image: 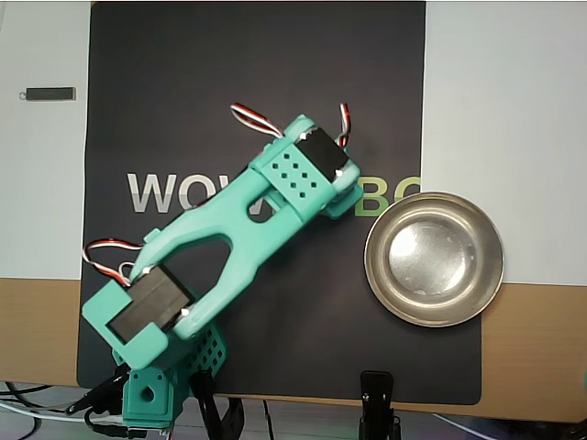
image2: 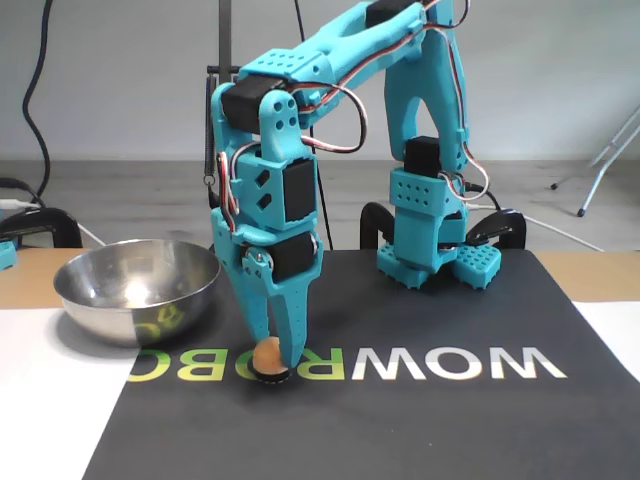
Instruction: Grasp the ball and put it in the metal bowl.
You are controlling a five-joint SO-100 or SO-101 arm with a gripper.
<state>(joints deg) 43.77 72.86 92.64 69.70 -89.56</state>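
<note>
Ball: the small peach-orange ball point(image2: 266, 352) sits on the dark mat point(image2: 420, 420), on a small black ring right over the printed letters; the arm hides it from overhead.

Gripper: the teal gripper point(image2: 272, 357) is down at mat level with its fingers on either side of the ball. They look close together around it, but from here I cannot tell whether they actually pinch it — the front finger covers part of the ball.

Step in hand: taking hold of the ball, I'd say. To do it well, squeeze gently and squarely across the ball's middle, then lift straight up. A smooth sphere will likely squirt out if the fingers bite low or off-centre, and the ring beneath could come up with it.

Metal bowl: the metal bowl point(image2: 137, 289) is empty, standing near the gripper, to its left in the fixed view and half off the mat's edge point(image: 434, 258).

Way across: nothing lies between ball and bowl, only the bowl's raised rim — the ball has to clear it before release.

Around: a small dark stick-like object point(image: 49, 93) lies well apart on the white surface; black clamps point(image: 377, 392) sit at the table edge.
</note>
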